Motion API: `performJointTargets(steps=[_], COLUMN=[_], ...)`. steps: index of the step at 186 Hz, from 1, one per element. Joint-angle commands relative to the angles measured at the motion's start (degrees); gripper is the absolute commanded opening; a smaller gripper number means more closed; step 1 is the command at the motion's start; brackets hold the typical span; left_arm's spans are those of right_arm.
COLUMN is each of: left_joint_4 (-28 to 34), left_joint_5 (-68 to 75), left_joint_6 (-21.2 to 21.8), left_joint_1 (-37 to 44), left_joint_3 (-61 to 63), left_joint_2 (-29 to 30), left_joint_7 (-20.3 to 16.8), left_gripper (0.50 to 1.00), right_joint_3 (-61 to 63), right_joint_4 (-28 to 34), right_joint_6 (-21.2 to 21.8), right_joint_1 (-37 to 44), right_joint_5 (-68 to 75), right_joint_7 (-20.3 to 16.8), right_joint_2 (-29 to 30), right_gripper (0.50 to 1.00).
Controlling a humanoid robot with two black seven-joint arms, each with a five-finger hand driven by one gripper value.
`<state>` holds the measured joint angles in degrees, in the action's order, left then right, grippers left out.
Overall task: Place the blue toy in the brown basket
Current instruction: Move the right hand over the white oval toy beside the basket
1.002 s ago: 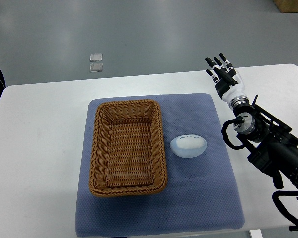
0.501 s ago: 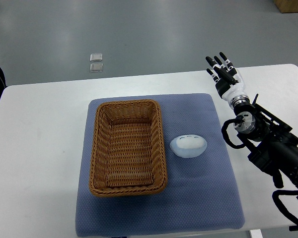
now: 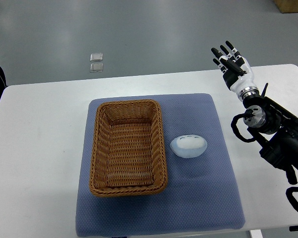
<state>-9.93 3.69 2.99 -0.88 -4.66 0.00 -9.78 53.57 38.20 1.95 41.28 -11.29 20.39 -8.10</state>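
Toy lies on mat, well left of and nearer you than right robot hand, just right of basket. Robot hand empty, fingers spread. Looks soft, light, smooth; grip across rounded sides.

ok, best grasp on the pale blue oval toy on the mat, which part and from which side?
Probably a top-down grasp across the short axis of the pale blue oval toy. It lies flat on the blue mat, long axis left-right, domed and smooth with no handle. The brown wicker basket sits close on its left, so the open right hand should come from above or the right.
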Motion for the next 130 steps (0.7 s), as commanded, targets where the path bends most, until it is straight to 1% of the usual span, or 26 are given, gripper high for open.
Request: performJointTargets(steps=[1,21,38,48,76,95,130], left_joint_4=[0.0,0.0,0.0,0.0,0.0,0.0,0.0], left_joint_5=[0.0,0.0,0.0,0.0,0.0,0.0,0.0], left_joint_6=[0.0,0.0,0.0,0.0,0.0,0.0,0.0], left_joint_1=[-0.1,-0.3,-0.3,-0.3,-0.3,-0.3,-0.3], left_joint_3=[0.0,0.0,-0.1,-0.1,-0.1,-0.1,-0.1], left_joint_2=[0.0,0.0,0.0,0.0,0.0,0.0,0.0], left_joint_7=[0.0,0.0,0.0,0.0,0.0,0.0,0.0], left_gripper=[1.0,1.0,1.0,1.0,1.0,1.0,1.0], right_joint_3=[-2.9,-6.7,-9.5,-10.5,-11.4,-11.7,-17.4], right_joint_4=[4.8,7.5,9.4,10.6,13.6,16.5,19.5], right_joint_6=[-0.1,0.4,0.9,1.8,6.6,11.2,17.0], right_joint_1=[-0.8,-0.2,0.1,0.2,1.3,2.4,8.0], right_joint_5=[-2.9,-6.4,-10.9,-14.6,-29.8,-38.5,-45.2], right_joint_7=[0.3,1.2,1.2,1.2,1.2,1.1,1.1], right_joint_2=[-3.9,-8.0,-10.5,-11.9,-15.7,-19.2,-24.4], right_gripper=[0.903,0.903,0.903,0.903,0.903,0.903,0.901])
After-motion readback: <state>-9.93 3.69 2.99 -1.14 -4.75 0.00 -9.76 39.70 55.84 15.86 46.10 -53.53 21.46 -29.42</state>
